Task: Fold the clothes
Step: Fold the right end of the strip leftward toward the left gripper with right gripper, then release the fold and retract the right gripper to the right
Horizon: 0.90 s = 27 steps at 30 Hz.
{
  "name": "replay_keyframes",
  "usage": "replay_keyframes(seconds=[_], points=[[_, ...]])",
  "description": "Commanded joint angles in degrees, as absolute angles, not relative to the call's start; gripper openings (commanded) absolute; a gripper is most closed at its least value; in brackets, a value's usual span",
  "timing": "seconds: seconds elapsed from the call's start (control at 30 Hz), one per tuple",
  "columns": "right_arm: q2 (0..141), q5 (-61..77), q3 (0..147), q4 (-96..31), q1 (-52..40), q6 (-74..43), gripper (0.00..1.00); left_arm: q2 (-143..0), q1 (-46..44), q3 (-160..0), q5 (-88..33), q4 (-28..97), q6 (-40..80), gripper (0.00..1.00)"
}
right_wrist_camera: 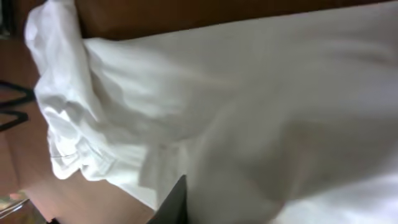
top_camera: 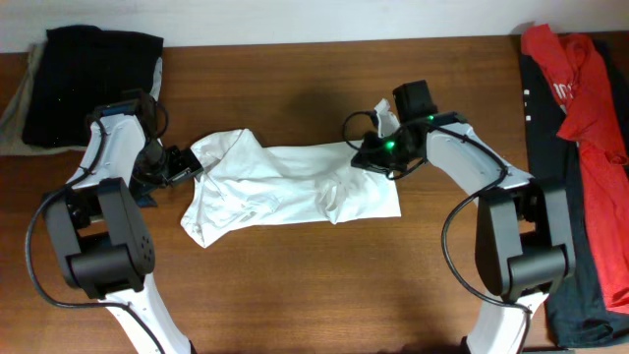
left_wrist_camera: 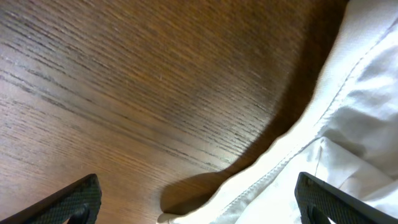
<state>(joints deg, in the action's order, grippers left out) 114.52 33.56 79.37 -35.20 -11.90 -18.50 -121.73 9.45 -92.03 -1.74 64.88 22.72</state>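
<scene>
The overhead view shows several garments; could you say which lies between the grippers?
The white T-shirt, mid-table; black garments lie far left, the red shirt far right.

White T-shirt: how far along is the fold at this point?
Done: the T-shirt lies gathered into a rough, wrinkled band. In hand: the left gripper is open at its left edge, the right gripper at its right end, grip unclear. Left: smoothing and the crosswise folds.

- Overhead: even, soft light, sharp throughout; a faint dark patch lies on the wooden table [top_camera: 314, 103] near the white T-shirt [top_camera: 285, 182]
- Left wrist: crisp wood grain, with a soft shadow hugging the shirt's hem
- Right wrist: dim and warm-tinted, the cloth smeared and out of focus throughout
</scene>
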Motion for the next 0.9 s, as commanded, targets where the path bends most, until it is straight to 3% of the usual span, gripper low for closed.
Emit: replay_keyframes(seconds=[0.0, 0.07, 0.13, 0.2, 0.27, 0.33, 0.37, 0.47, 0.5, 0.53, 0.6, 0.73, 0.87], points=[[114.61, 33.43, 79.37, -30.15, -16.67, -24.23, 0.12, -122.15, 9.65, -91.79, -2.17, 64.55, 22.24, 0.99], [114.83, 30.11, 79.37, -23.27, -20.12, -26.52, 0.16, -122.15, 9.65, -91.79, -2.17, 64.55, 22.24, 0.99], [114.83, 26.02, 79.37, -20.08, -21.89, -28.01, 0.30, -122.15, 9.65, -91.79, -2.17, 64.31, 22.24, 0.99], [114.85, 24.36, 79.40, -16.08, -23.31, -28.60, 0.61, -122.15, 9.65, -91.79, -2.17, 64.10, 22.24, 0.99], [114.74, 25.28, 80.88, -14.46, -22.06, -28.34, 0.84, -122.15, 9.65, -91.79, -2.17, 64.12, 22.24, 0.99], [114.74, 32.05, 86.32, -19.59, -16.91, -27.44, 0.89, -122.15, 9.65, -91.74, -2.17, 64.16, 22.24, 0.99], [114.74, 37.36, 89.49, -23.20, -13.04, -24.29, 1.00, -122.15, 9.65, -91.74, -2.17, 64.14, 22.24, 0.99], [114.74, 46.28, 90.98, -27.14, -6.85, -22.31, 0.99, -122.15, 9.65, -91.74, -2.17, 64.07, 22.24, 0.99], [114.74, 43.31, 90.96, -34.15, -5.91, -20.88, 0.82, -122.15, 9.65, -91.74, -2.17, 64.12, 22.24, 0.99], [114.76, 36.77, 90.74, -40.91, -6.55, -18.48, 0.44, -122.15, 9.65, -91.74, -2.17, 64.14, 22.24, 0.99], [114.78, 28.47, 88.36, -45.28, -10.20, -17.78, 0.15, -122.15, 9.65, -91.74, -2.20, 63.96, 22.24, 0.99], [115.07, 18.35, 81.54, -38.76, -20.60, -26.83, 0.07, -122.15, 9.65, -91.74, -2.20, 64.10, 22.24, 0.99], [120.18, 18.15, 80.29, -29.82, -27.64, -30.52, 0.06, -122.15, 9.65, -91.74, -2.20, 64.12, 22.24, 0.99]])
